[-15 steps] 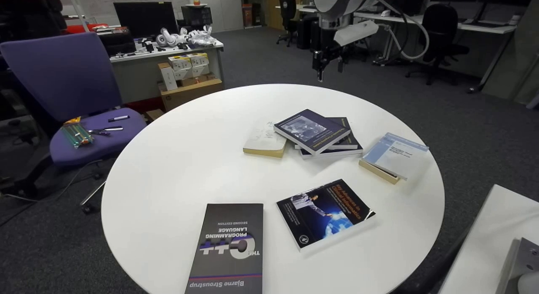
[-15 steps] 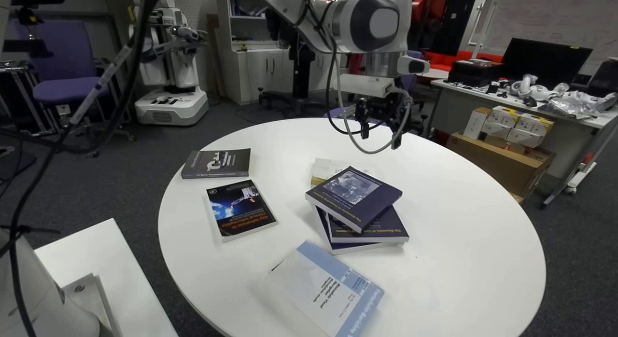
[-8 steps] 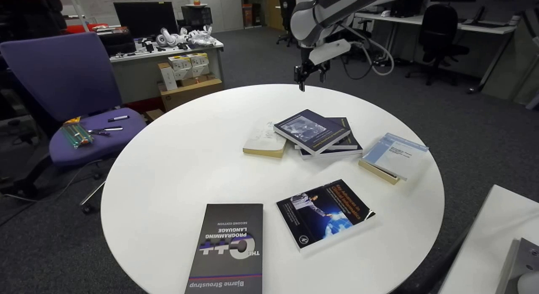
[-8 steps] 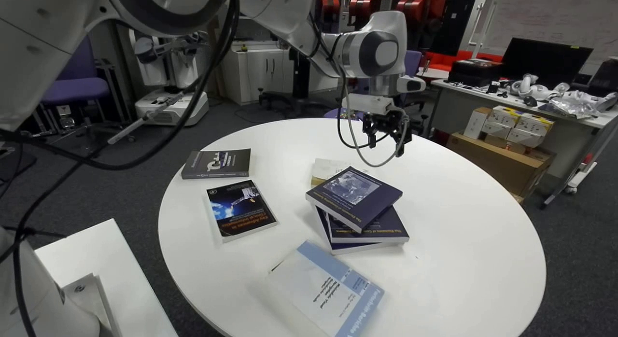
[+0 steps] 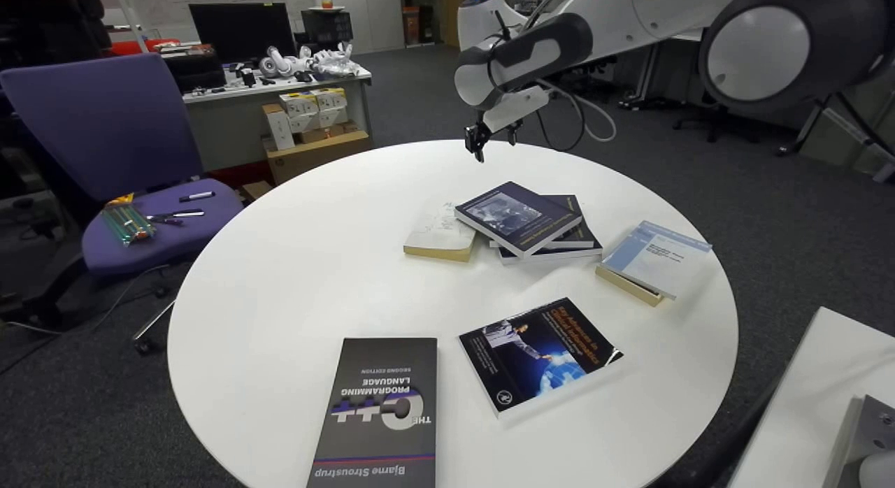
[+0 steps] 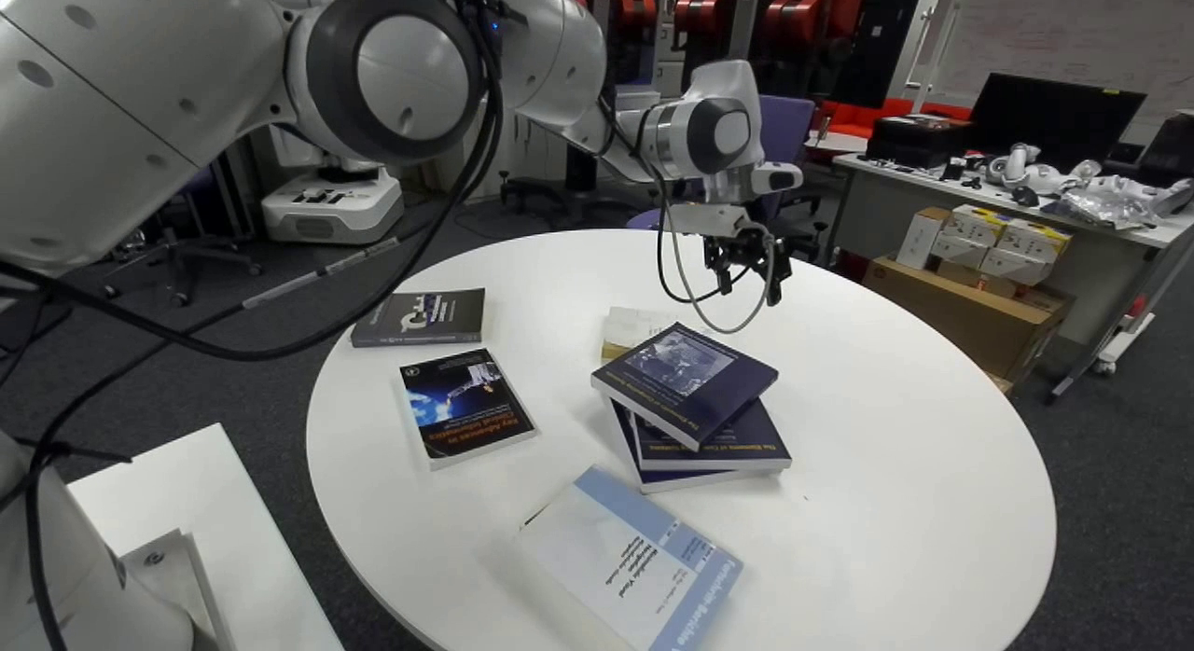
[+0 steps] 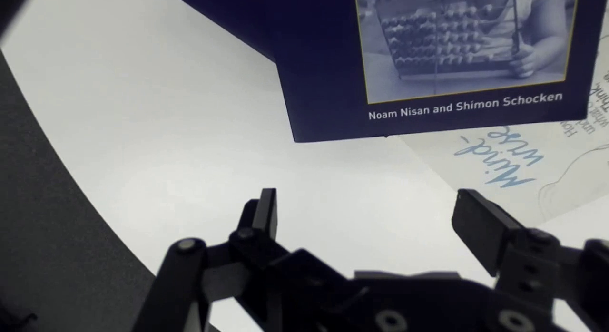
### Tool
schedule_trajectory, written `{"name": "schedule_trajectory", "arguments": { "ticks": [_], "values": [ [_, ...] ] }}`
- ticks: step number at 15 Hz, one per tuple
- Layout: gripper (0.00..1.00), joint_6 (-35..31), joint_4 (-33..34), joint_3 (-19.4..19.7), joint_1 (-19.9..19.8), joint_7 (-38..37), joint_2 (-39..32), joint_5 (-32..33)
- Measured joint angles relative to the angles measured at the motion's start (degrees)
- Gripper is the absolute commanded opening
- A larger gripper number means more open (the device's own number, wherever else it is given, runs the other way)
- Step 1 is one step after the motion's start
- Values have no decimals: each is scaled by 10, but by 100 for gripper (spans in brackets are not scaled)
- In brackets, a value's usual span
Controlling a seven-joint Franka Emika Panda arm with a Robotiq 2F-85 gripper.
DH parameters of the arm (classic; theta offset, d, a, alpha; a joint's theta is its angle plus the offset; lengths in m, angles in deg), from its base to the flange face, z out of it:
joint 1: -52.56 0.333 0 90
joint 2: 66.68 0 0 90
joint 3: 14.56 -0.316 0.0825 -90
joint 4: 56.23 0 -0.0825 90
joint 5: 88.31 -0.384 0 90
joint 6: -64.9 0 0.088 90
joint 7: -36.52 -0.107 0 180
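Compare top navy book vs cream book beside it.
The top navy book rests on other navy books; the cream book on the table.
The navy book shows a photo; the cream book, blue lettering.
Navy book's pages look whitish; cream book's, yellowish.
Both: untouched by the open gripper.

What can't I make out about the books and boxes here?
Top book: cover photo cut off by the wrist view's upper edge, and too small in both exterior views.
Bottom navy book: mostly covered by the top book and middle book in both exterior views.
Pale book with handwriting: partly hidden by the top book in every view.
White boxes: printing too small to read in both exterior views.
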Motion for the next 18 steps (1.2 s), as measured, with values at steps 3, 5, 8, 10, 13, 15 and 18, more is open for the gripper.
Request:
{"name": "schedule_trajectory", "arguments": {
  "ticks": [3, 5, 8, 10, 13, 15, 18],
  "values": [
    [100, 0, 43, 9, 9, -7, -39, 11],
    [100, 0, 47, 8, 9, -7, -48, 11],
    [100, 0, 47, 8, 9, -7, -48, 11],
    [100, 0, 47, 8, 9, -7, -49, 11],
    [100, -1, 47, 8, 8, -7, -50, 11],
    [100, -4, 48, 8, 6, -7, -51, 11],
    [100, -4, 57, 8, 2, -7, -61, 11]
  ]
}}
